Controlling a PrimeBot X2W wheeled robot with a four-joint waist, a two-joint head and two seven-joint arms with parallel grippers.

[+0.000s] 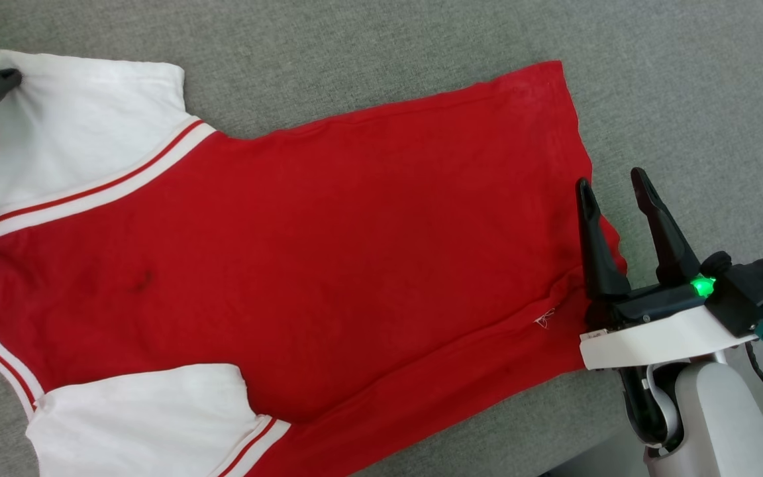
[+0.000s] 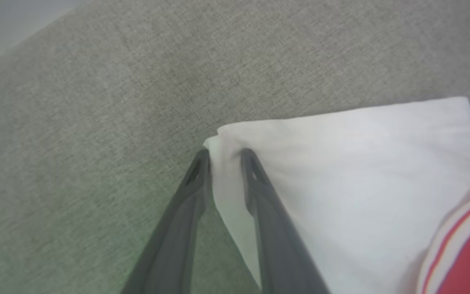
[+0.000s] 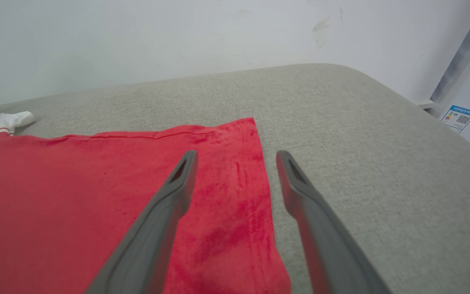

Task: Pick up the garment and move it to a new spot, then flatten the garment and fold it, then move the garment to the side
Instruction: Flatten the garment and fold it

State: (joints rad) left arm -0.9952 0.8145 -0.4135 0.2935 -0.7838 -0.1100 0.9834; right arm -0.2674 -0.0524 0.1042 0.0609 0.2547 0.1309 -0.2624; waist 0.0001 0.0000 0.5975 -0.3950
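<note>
Grey upholstered surface (image 1: 421,46), rounded far corner, pale wall (image 3: 137,36) behind it.

The garment (image 1: 328,252) lies spread flat on it, plain red face up, collar end to the robot's left, hem to its right, body running slightly diagonal. There are a few shallow creases near the lower hem and a faint dark smudge mid-chest.

Two white short sleeves: the far sleeve (image 1: 83,126) is spread out, the near sleeve (image 1: 143,417) lies along the near edge. Red-white striped trim (image 1: 97,189) runs where each sleeve meets the body.

Right hand (image 1: 612,182): open, fingers wide apart, partway along the hem. In the right wrist view the hem edge runs between the fingers, one over red cloth, the other over grey. Can't tell if it touches. Green light (image 1: 703,286) lit at its base.

Left hand (image 2: 225,154): at the outer corner of the far sleeve, fingers close together with the white corner bunched between the tips. Can't tell whether it's actually clamped.

Blue-white sticker (image 3: 459,117) with a QR code on a panel at far right; text too small to read.

Small white mark (image 1: 544,320) on the red near the hem, not legible.
</note>
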